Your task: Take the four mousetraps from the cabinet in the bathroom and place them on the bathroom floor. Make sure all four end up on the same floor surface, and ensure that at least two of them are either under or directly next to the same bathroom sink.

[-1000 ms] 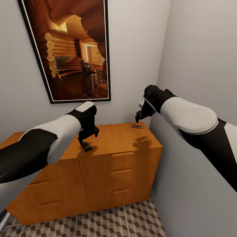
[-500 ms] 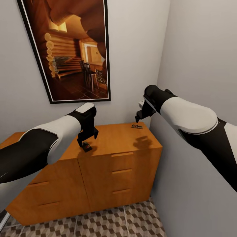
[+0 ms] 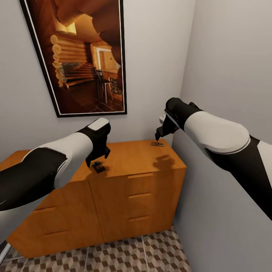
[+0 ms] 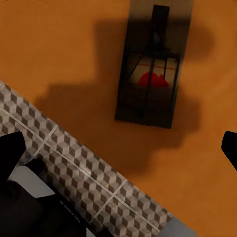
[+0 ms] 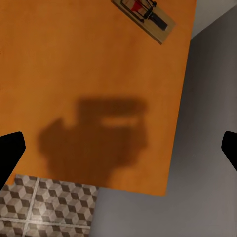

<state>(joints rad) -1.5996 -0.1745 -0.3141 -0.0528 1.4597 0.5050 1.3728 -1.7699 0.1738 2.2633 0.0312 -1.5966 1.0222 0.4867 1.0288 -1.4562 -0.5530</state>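
We judged the task to be at an early stage: no trap had reached the bathroom floor [image 3: 151,249], and neither tool held anything. Our left tool [image 3: 97,160] hung just above one mousetrap [image 3: 99,166] lying flat near the front edge of the cabinet [image 3: 139,196]. In the left wrist view that mousetrap [image 4: 150,69] lay in shadow between the spread tips, which showed at opposite edges of the picture, so the tool stood wide open and empty. Our right tool [image 3: 159,135] hovered above a second mousetrap [image 3: 157,144] by the back right corner of the cabinet top; its wrist view showed that trap [image 5: 145,16] off to one side and the tips far apart, again open and empty. We saw only these two traps. All four remained to be carried down, two of them to the sink.

The cabinet top was smooth orange-brown wood. It stood in a corner of pale grey walls, under a framed picture [image 3: 81,56], on cube-patterned tiles.
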